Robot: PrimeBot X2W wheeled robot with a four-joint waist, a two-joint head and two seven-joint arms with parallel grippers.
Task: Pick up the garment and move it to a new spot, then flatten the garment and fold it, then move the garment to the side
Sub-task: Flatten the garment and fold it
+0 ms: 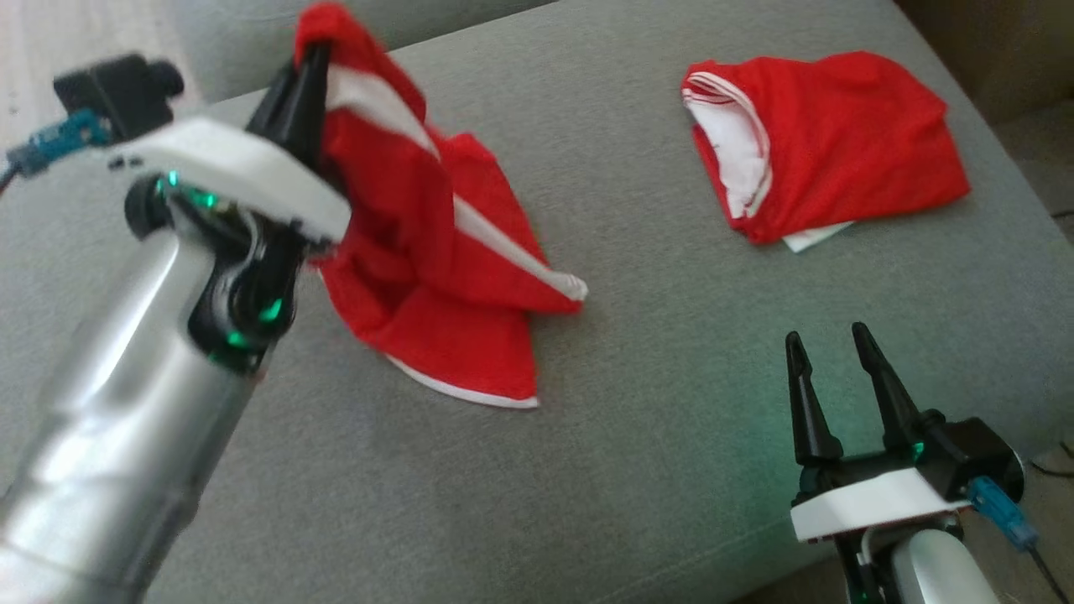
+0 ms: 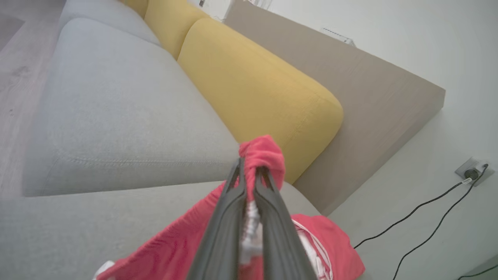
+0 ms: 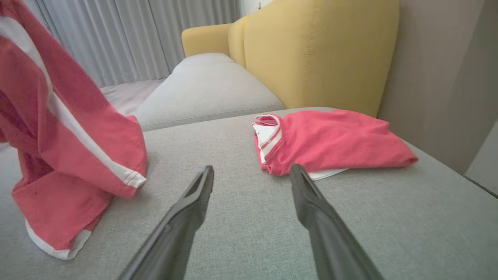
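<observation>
A red garment (image 1: 436,260) with white stripes hangs from my left gripper (image 1: 312,52), which is shut on its top fold. Its lower hem still rests on the grey sofa seat (image 1: 629,403). In the left wrist view the two fingers (image 2: 229,210) pinch red and white cloth (image 2: 261,153). In the right wrist view the hanging garment (image 3: 66,147) fills the left side. My right gripper (image 1: 831,344) stands open and empty at the seat's near right edge, its fingers (image 3: 194,194) pointing across the cushion.
A second red garment (image 1: 831,134), folded with white showing at its collar, lies at the far right of the seat (image 3: 330,140). Yellow back cushions (image 2: 253,85) stand behind. A cable (image 2: 420,217) runs over the floor to a wall socket.
</observation>
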